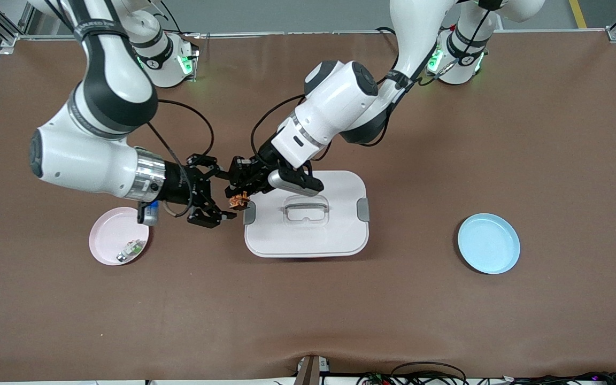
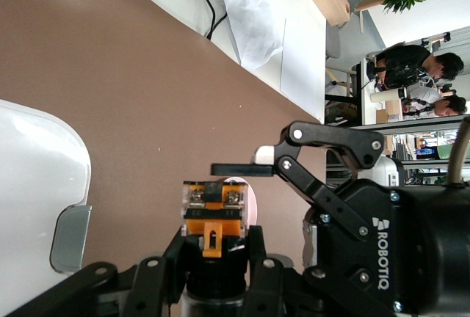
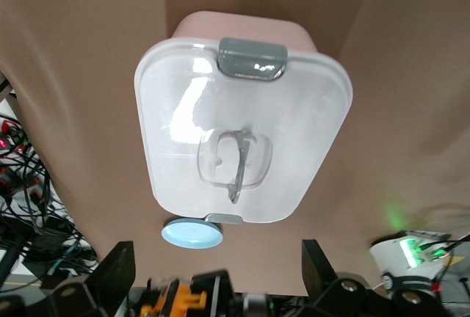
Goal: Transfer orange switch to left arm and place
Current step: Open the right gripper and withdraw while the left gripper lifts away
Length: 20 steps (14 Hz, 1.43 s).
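I judge we are mid-handover: my left claw [image 1: 239, 193] is pinching the orange switch [image 1: 238, 201] in the air just off the box [image 1: 308, 235] edge toward the right arm's end of the worktop [image 1: 308, 321], while my right claw [image 1: 213, 193] stands spread beside it. Next I must carry the switch high over the box. It looks tiny, black-bodied with orange top and screw terminals.

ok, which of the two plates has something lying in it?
The pink plate, toward the right arm's end of the table: a small greenish-white and silver part lies in it. The blue plate, toward the left arm's end, holds nothing.
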### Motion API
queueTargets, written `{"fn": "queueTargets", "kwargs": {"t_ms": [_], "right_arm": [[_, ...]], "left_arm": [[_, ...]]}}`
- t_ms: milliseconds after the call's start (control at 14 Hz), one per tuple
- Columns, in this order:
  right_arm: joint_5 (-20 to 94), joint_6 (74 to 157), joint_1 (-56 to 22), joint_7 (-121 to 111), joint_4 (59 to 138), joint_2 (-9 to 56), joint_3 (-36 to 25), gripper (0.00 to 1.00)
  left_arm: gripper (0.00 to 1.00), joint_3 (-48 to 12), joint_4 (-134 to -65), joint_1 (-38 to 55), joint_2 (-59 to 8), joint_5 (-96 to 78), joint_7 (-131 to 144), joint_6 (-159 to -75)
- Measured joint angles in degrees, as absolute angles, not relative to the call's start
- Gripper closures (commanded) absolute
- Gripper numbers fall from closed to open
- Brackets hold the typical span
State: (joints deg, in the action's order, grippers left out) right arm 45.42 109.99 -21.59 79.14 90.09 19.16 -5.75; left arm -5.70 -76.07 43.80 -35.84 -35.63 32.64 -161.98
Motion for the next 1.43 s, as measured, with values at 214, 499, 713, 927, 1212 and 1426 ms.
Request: {"fn": "queueTargets", "kwargs": {"t_ms": [214,499,713,927,1212,1426], "right_arm": [[40.66,102.9,-17.91,71.53,88.61,17.8,-5.88,0.0],[35.32,96.88,-16.01,64.39,84.94,16.93,-5.89,0.0],[29.22,92.84,-15.58,56.72,82.39,16.94,-5.89,0.0],[23.39,88.32,-14.79,47.2,80.07,16.93,-5.9,0.0],[13.96,87.59,-13.06,30.87,79.75,16.98,-5.95,0.0],[9.6,87.59,-11.68,22.03,79.33,16.99,-5.98,0.0]], "left_arm": [[0.99,-5.67,-80.5,43.42,-31.79,-35.63,32.64,-161.96],[0.99,-5.62,-91.68,41.92,-22.1,-35.63,32.56,-161.51],[0.99,-5.52,-99.24,38.94,-12.8,-35.63,30.08,-152.25],[0.99,-5.22,-100.95,32.14,-5.43,-35.59,26.58,-134.21],[0.97,-4.99,-100.56,23.54,0.46,-29.91,21.13,-113.98],[0.96,-4.92,-97.82,17.47,2.44,-24.45,20.21,-100.76]]}}
